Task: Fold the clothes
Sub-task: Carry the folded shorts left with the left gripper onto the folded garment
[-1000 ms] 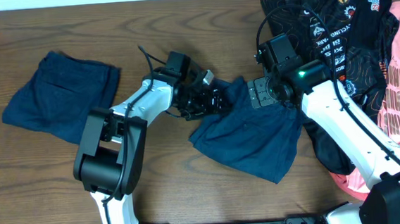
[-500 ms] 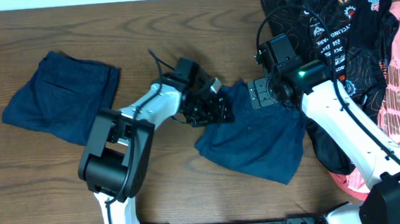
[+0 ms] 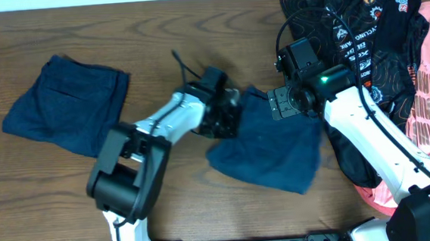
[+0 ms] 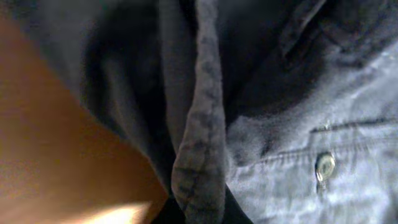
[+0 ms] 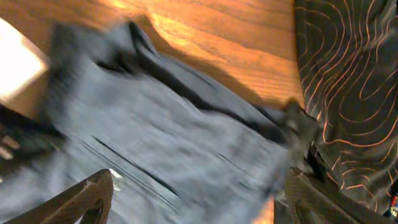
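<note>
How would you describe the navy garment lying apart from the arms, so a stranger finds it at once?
On the wooden table, look at the left end, opposite the heap of black and pink printed clothes. A dark navy garment lies there alone, with bare wood all around it. The other navy garment lies in the middle.

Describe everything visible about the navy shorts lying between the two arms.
The middle shorts are dark navy fabric, rumpled, lying flat on the wooden table. The left wrist view shows a folded seam and a small button. The left tool is at their upper left edge, the right tool open above their top edge.
</note>
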You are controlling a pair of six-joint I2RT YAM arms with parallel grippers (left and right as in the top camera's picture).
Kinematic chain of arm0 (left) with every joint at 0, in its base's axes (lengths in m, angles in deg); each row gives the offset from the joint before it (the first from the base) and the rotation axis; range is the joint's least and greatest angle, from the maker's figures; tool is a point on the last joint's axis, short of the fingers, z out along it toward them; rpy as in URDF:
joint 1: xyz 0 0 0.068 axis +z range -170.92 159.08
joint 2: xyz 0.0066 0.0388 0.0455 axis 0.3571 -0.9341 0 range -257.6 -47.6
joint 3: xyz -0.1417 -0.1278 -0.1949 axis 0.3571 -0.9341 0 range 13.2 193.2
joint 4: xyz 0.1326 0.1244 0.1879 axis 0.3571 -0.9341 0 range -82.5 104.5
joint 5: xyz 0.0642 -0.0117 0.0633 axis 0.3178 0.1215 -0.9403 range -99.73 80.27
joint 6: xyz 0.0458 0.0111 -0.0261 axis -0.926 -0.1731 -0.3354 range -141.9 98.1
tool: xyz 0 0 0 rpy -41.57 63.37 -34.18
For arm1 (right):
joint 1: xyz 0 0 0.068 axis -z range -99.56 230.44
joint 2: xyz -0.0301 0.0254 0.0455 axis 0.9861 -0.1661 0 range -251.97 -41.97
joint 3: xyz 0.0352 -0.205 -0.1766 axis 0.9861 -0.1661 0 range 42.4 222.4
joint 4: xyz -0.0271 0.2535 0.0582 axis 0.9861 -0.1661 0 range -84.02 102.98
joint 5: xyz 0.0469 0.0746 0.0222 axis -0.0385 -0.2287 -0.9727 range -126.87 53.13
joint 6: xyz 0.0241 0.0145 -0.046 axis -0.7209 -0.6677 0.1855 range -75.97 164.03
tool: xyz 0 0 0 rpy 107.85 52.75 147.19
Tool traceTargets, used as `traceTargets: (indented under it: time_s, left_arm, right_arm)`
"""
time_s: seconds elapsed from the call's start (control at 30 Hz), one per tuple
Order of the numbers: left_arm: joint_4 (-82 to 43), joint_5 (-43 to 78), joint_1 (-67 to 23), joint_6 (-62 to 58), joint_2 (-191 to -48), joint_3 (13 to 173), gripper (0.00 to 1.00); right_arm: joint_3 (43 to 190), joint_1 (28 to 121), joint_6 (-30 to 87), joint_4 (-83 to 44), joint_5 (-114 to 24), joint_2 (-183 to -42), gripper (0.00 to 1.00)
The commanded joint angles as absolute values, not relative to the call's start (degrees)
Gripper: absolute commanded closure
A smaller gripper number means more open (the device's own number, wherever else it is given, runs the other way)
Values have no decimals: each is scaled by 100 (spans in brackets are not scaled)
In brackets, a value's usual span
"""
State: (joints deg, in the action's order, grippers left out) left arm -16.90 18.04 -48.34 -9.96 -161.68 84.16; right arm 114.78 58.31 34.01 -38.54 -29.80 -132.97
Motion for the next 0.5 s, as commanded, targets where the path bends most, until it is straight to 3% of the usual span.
traceTargets:
  time_s: [0.0, 0.17, 0.47]
  left_arm:
    - [-1897, 82, -4017, -1033, -15742, 8720, 94]
    - [-1830, -626, -2801, -1105, -15029, 8862, 94]
    - [-1156, -635, -707, -1461, -14080, 8862, 94]
  right_arm:
    - [11556, 5879, 3377, -3867, -2982, -13245, 13]
    - [11556, 5879, 3377, -3870, -2984, -13245, 14]
    - [11556, 5879, 3377, -3863, -2982, -13245, 13]
